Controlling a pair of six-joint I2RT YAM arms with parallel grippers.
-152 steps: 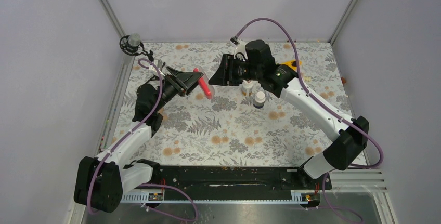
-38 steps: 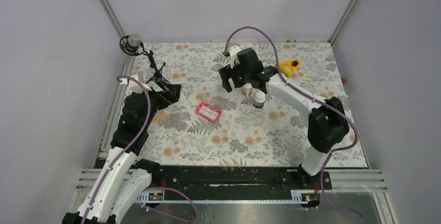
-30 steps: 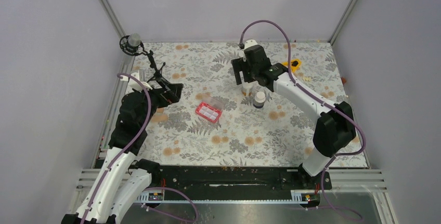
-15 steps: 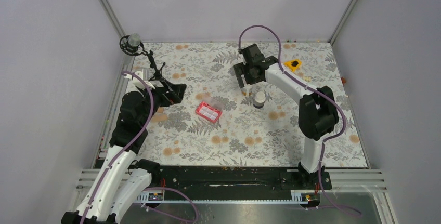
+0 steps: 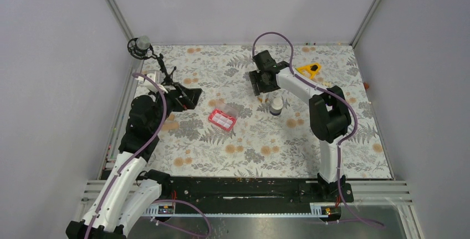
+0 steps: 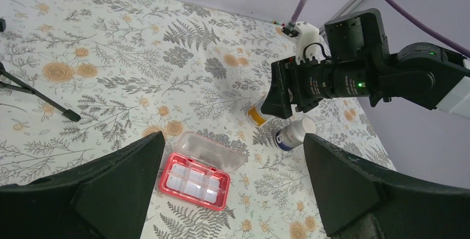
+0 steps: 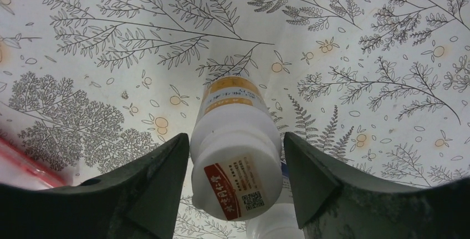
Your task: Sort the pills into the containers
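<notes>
Top external view, your stock on the floral cloth:

- Pill tray: red-pink, it lies flat near the middle of the cloth. Its clear lid is folded open on the far side. It is apart from both arms, and the contents of its compartments are too small to tell.
- Left gripper: you have it left of the tray with its jaws spread wide and nothing between them. In your left wrist view the tray shows beyond the two fingers, untouched.
- Right gripper: you have it to the far right of the tray, over the orange-banded bottle. In your right wrist view the fingers stand one on each side of that bottle, close against its sides. You cannot tell whether they press it or merely flank it.
- Second bottle: white-capped and upright, just beside the first on its near right.
- Yellow wedge tool: far right of the cloth, well apart from the tray.
- Microphone tripod: far left corner, its legs near your left gripper.
</notes>
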